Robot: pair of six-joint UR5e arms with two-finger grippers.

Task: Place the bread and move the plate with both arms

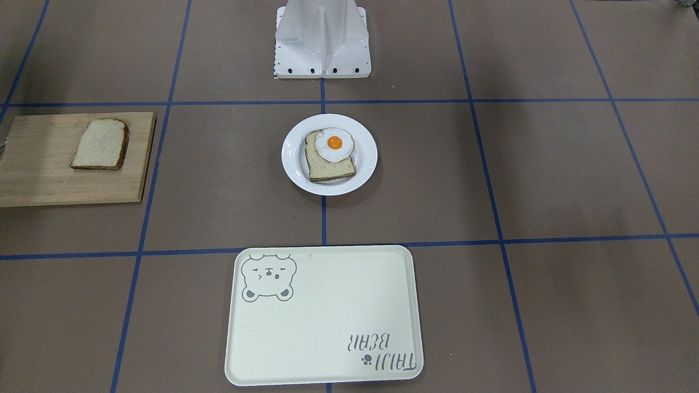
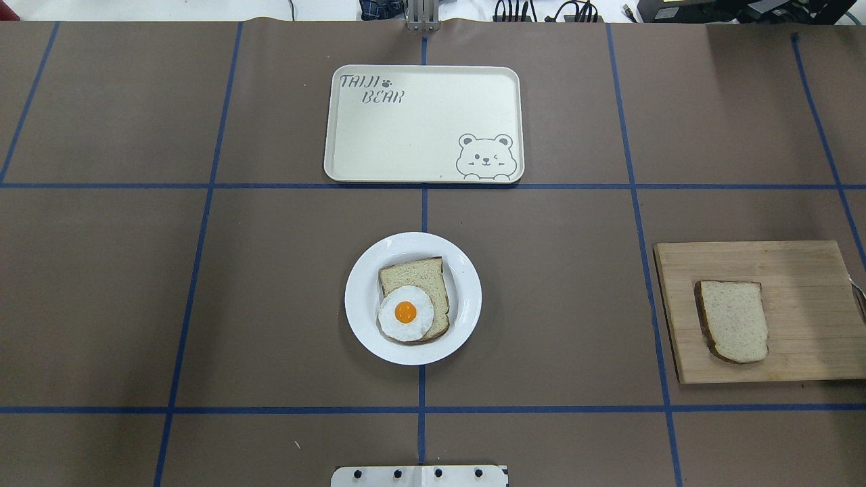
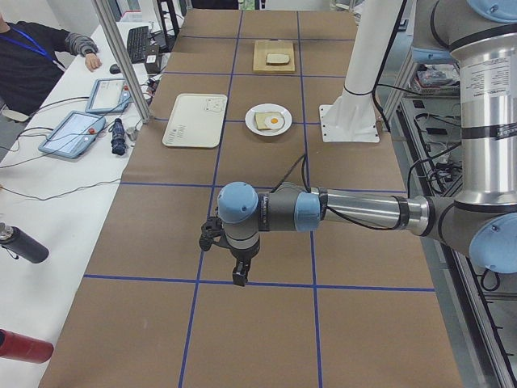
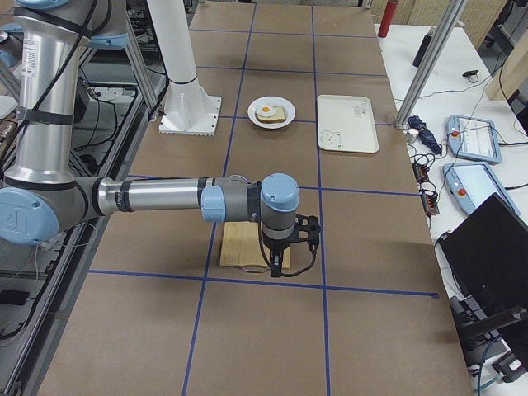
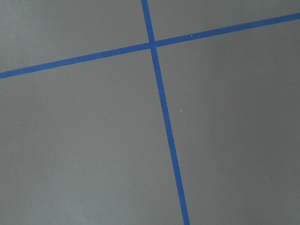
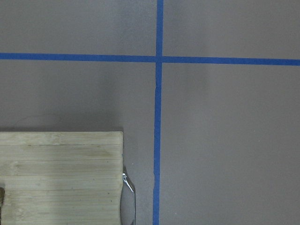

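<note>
The plain bread slice (image 1: pixel 100 144) lies on a wooden cutting board (image 1: pixel 33 164) at the table's right end; it also shows in the overhead view (image 2: pixel 734 320). The white plate (image 1: pixel 292 155) sits at the table's middle (image 2: pixel 362 297) and holds another slice topped with a fried egg (image 1: pixel 334 143). My left gripper (image 3: pixel 240 275) hangs over bare table far from the plate, seen only in the left side view. My right gripper (image 4: pixel 276 266) hangs over the board's outer end (image 4: pixel 239 247), seen only in the right side view. I cannot tell whether either is open or shut.
A cream bear tray (image 2: pixel 406 135) lies beyond the plate. The white robot base (image 1: pixel 322 38) stands on the plate's other side. A thin metal loop (image 6: pixel 127 187) lies at the board's corner (image 6: pixel 56 178). An operator (image 3: pixel 32 48) and tablets (image 3: pixel 73 133) are beside the table.
</note>
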